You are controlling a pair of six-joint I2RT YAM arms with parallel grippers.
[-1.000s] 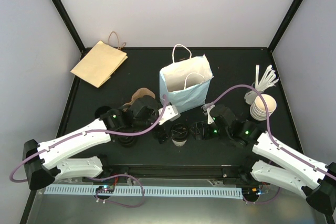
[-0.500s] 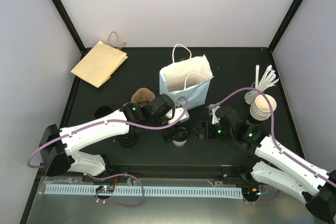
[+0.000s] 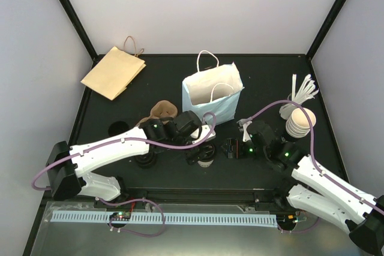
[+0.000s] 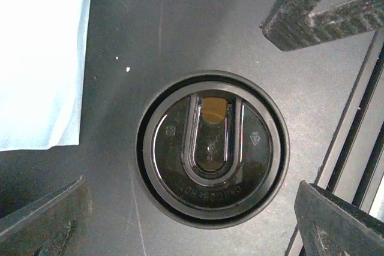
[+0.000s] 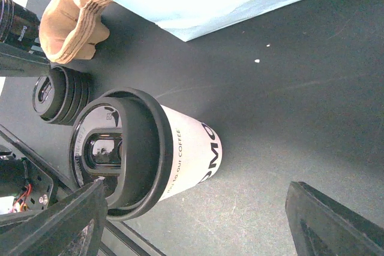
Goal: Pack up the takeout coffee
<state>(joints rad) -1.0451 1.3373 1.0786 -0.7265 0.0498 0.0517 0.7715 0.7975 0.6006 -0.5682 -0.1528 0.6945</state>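
Note:
The takeout coffee (image 3: 206, 159) is a small white paper cup with a black lid, standing upright on the dark table in front of the pale blue bag (image 3: 210, 97). My left gripper (image 3: 198, 150) hangs over it, open. Seen from the left wrist, the lid (image 4: 211, 148) fills the middle and the left gripper (image 4: 191, 199) has a finger on either side, neither touching. My right gripper (image 3: 231, 148) is open just right of the cup. From the right wrist, the cup (image 5: 183, 148) lies ahead of the right gripper (image 5: 198, 193), off to one side.
A flat brown bag (image 3: 113, 72) lies at the back left. Brown cardboard sleeves (image 3: 162, 110) and a stack of black lids (image 3: 146, 159) sit left of the cup. Nested white cups (image 3: 300, 121) and white stirrers (image 3: 303, 91) are at the right.
My left arm has swung right and forward, bringing its gripper over the cup's lid. The right gripper has narrowed slightly and hardly moved.

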